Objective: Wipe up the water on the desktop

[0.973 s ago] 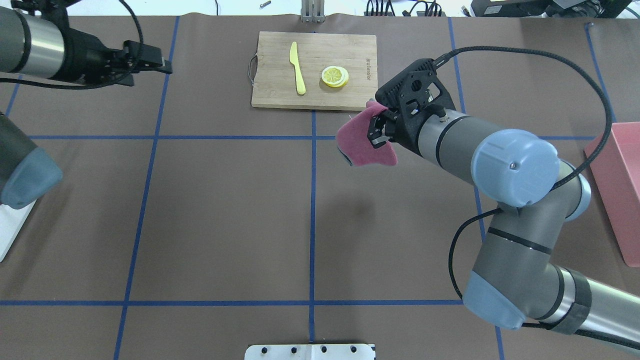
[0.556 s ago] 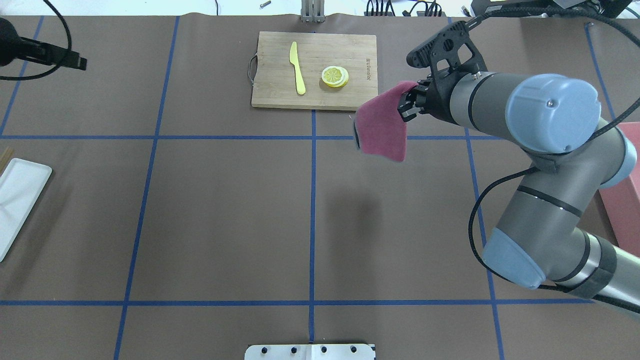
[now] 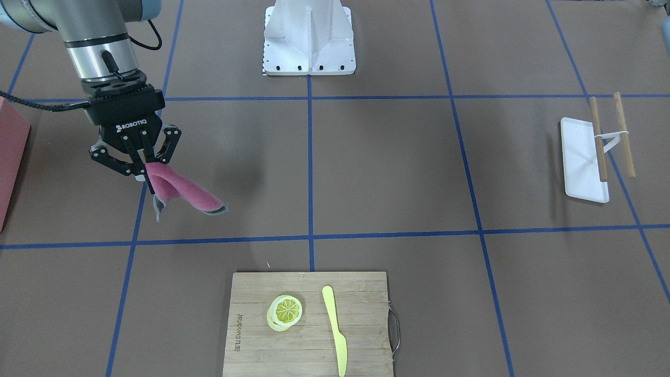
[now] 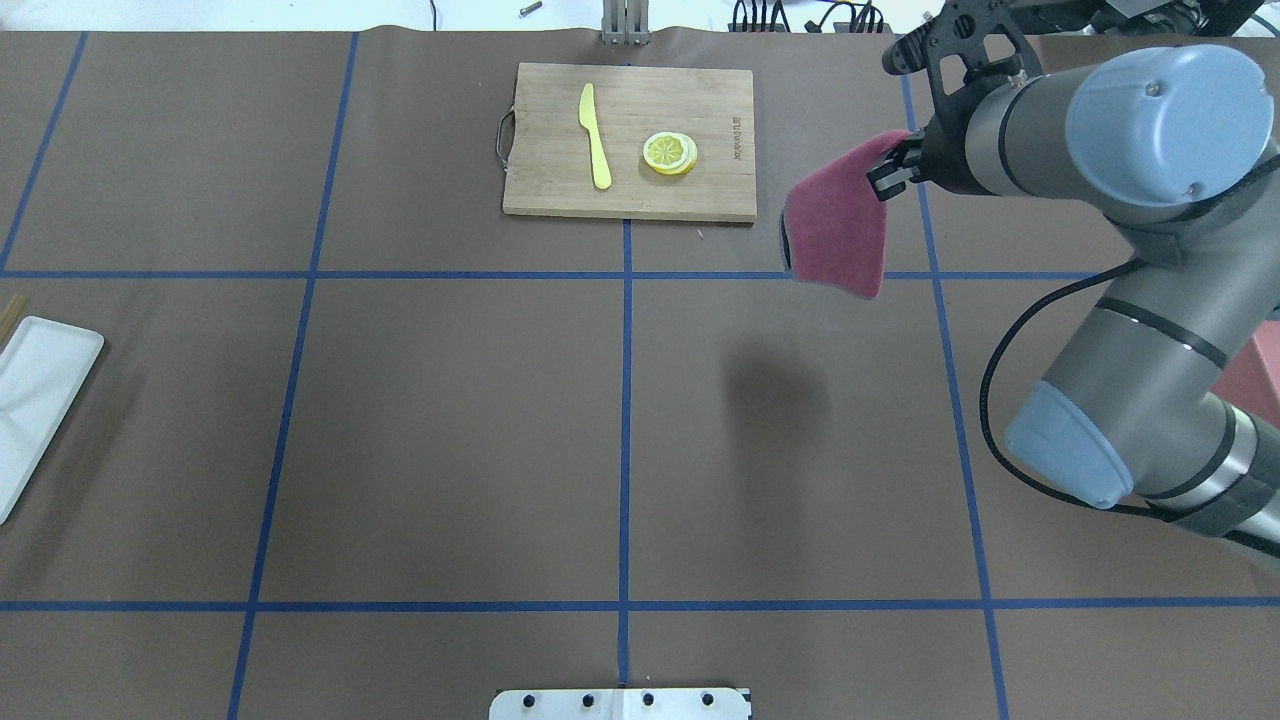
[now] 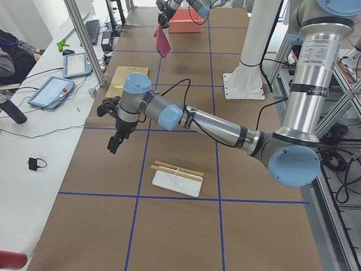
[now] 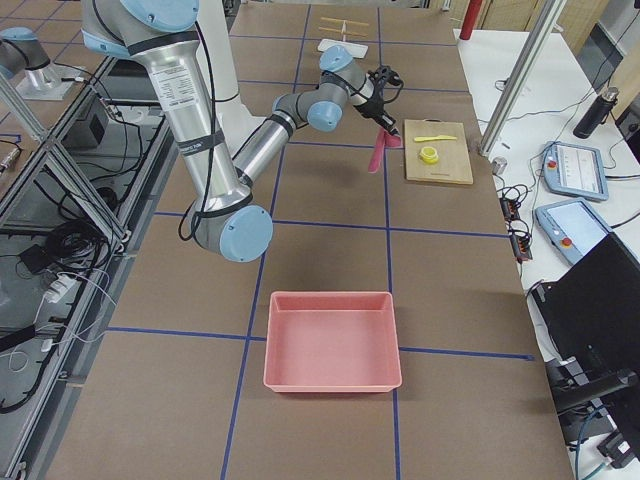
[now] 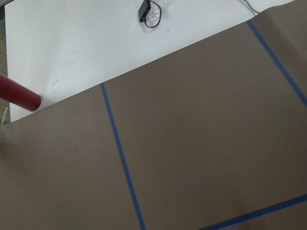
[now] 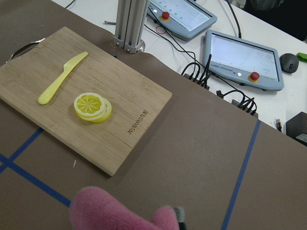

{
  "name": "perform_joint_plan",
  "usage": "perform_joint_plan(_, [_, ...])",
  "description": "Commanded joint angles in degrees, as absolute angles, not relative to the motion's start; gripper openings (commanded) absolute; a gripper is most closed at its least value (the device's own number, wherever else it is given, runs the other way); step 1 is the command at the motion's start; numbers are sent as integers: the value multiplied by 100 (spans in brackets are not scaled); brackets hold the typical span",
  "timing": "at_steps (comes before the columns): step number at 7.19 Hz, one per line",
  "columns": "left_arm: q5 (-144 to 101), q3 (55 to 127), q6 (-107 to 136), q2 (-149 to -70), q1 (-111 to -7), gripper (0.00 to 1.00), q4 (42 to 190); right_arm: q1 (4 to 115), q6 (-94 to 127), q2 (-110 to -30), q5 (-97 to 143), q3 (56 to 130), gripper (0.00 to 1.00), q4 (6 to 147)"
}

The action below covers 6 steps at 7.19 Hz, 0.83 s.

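The brown, blue-taped desktop (image 4: 450, 420) spreads under both arms. Above it, clear of the surface and near the bamboo cutting board (image 4: 628, 140), hangs a pink cloth (image 4: 835, 235) — pinched at one edge by the right gripper (image 3: 141, 173), whose fingers are closed on it. The left gripper (image 5: 114, 141) hovers near the white tray (image 5: 177, 183) — it is fully open.

A white bench (image 5: 22, 192) ran along one long side of the work area. It carried a grey-framed touchscreen pendant (image 8: 242, 60), a keyboard (image 5: 92, 31) and a dark bottle (image 6: 590, 112). An aluminium post (image 5: 84, 39) rose at its edge. On the opposite side, aluminium framing (image 6: 60, 152) stood over a floor strewn with black cables (image 6: 75, 240). What looked like a seated person's sleeve (image 5: 11, 53) showed by the bench. The light was even and the shadows soft.
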<state>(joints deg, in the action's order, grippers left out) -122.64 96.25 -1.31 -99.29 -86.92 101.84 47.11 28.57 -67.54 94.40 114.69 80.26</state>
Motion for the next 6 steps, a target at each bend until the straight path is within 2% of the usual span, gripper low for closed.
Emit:
perform_joint_plan(1, [-12595, 8642, -1106, -9923, -9332, 98, 10160, 5437, 2856, -6802, 10532, 11548, 0, 8776])
perform_joint_plan(4, [-12287, 8473, -1073, -9599, -9475, 98, 10213, 5441, 2865, -7425, 10521, 11698, 0, 9315])
perform_joint_plan(6, [-12793, 8464, -730, -9362, -9475, 98, 10239, 5021, 3449, -7585, 10442, 11655, 0, 9578])
